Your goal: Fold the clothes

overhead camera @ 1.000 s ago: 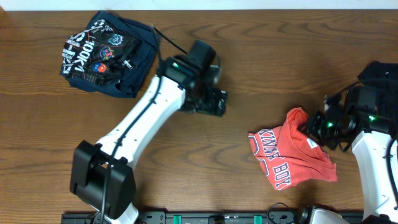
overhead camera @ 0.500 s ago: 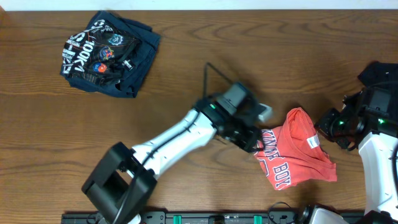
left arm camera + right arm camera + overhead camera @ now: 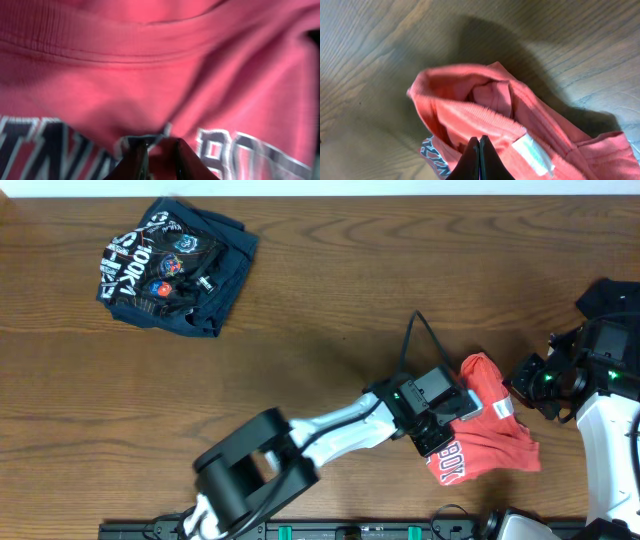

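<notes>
Brown wood-grain table (image 3: 330,300), a black rail (image 3: 380,531) with green clips along its near edge.

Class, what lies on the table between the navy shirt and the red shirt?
Bare wooden table, as the overhead view shows; only the left end effector sits at the red shirt's left edge.

red shirt (image 3: 492,442), navy-white lettering; navy printed garment (image 3: 175,268); brown table (image 3: 330,310)

Dark brown wood-grain table (image 3: 300,330), evenly lit. White strip (image 3: 320,187) along the far edge. Black rail (image 3: 330,530) at the near edge.
</notes>
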Robot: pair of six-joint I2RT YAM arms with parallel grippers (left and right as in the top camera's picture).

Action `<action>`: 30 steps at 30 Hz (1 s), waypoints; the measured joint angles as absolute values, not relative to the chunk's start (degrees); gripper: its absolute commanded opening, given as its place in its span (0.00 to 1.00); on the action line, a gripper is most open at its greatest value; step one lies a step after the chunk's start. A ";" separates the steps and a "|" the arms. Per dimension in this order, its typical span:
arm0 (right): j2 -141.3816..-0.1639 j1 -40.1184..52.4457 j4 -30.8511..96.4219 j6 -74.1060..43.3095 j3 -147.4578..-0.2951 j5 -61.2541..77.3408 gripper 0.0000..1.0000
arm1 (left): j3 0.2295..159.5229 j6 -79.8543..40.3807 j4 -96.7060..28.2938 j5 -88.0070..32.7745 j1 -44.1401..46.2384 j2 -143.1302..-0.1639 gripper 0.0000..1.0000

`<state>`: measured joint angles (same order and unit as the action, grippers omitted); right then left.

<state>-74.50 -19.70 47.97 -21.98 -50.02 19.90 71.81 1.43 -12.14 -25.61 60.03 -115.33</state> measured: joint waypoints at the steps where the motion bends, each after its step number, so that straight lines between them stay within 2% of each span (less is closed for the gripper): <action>1: -74.52 -19.70 47.97 -21.98 -50.02 20.03 0.01 | 71.81 1.56 -11.73 -25.52 59.81 -116.14 0.21; 7: -74.32 -19.70 47.99 -22.00 -50.02 20.64 0.01 | 72.66 1.78 -13.15 -20.49 57.47 -116.11 0.20; 13: -72.40 -19.70 48.01 -22.02 -50.02 20.88 0.01 | 74.06 4.99 -15.79 -14.22 48.05 -115.96 0.21; 16: -71.26 -19.77 47.64 -21.04 -50.02 22.35 0.08 | 76.27 6.50 -19.53 -9.89 42.57 -115.96 0.21; 17: -70.96 -19.81 47.33 -20.08 -50.02 23.51 0.13 | 77.19 6.87 -20.97 -8.54 41.01 -115.96 0.25; 22: -70.59 -19.35 48.69 -10.59 -50.02 30.68 0.29 | 82.96 8.27 -29.47 -5.30 37.67 -115.35 0.59; 23: -70.59 -18.81 49.21 -8.91 -50.02 31.83 0.31 | 83.66 8.25 -31.00 -5.06 37.71 -114.67 0.63; 26: -70.59 -15.51 50.30 -3.70 -50.02 35.27 0.34 | 84.33 7.73 -35.18 -4.73 38.37 -111.42 0.67; 30: -70.85 -8.58 49.87 -0.54 -50.02 36.95 0.39 | 85.12 5.91 -40.80 -4.78 39.13 -107.20 0.67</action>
